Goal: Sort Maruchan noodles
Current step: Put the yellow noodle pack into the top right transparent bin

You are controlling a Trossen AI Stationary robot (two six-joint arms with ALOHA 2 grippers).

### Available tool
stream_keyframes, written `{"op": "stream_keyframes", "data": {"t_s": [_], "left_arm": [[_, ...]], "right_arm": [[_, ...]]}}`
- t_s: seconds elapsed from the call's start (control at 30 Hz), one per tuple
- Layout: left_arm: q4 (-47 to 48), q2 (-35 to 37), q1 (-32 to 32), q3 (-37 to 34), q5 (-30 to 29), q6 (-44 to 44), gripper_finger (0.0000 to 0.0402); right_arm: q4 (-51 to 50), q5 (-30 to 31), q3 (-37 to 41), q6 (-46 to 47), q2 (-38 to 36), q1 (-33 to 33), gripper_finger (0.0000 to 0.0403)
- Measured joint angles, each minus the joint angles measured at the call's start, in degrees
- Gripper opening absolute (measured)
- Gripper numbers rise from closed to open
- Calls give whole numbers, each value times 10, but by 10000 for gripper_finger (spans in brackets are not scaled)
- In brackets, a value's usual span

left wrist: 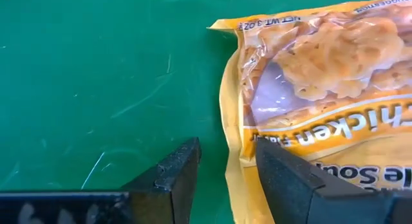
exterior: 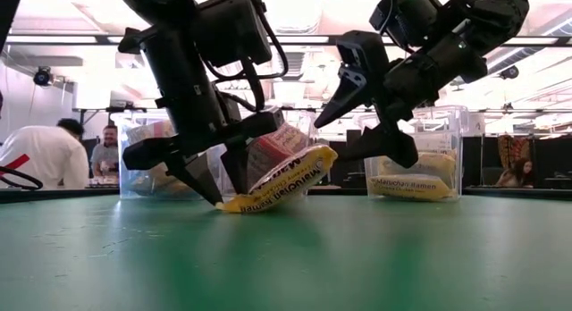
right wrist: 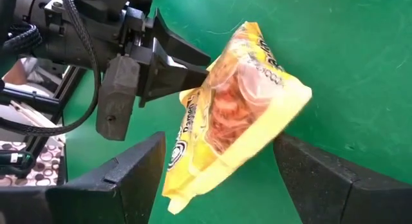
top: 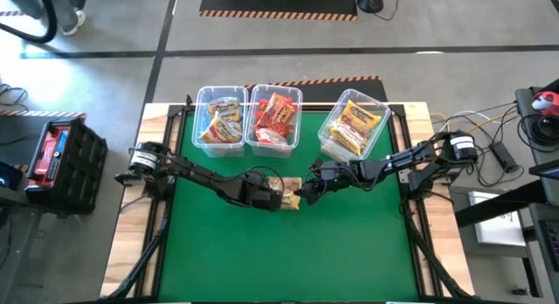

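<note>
Three clear plastic bins along far edge of green counter. Left bin: yellow crinkly ramen packets. Middle bin: red ones. Right bin, angled, a bit apart: more yellow. One yellow Maruchan packet out mid-counter, one edge on mat, other edge tipped up. Left gripper closing on its low edge. Right gripper spread wide around raised side, not touching.

Green table bears three clear bins and a yellow packet.
</note>
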State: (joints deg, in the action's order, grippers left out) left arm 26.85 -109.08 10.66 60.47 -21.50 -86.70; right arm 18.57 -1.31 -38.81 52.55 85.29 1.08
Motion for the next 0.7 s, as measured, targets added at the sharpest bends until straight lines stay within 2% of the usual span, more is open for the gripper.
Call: {"op": "stream_keyframes", "data": {"t_s": [0.37,0.7], "left_arm": [[3,-9,0,0,13,-10,127],[2,-9,0,0,14,-10,127]], "right_arm": [[-32,-1,1,11,0,0,280],[-15,-1,2,15,0,0,295]]}}
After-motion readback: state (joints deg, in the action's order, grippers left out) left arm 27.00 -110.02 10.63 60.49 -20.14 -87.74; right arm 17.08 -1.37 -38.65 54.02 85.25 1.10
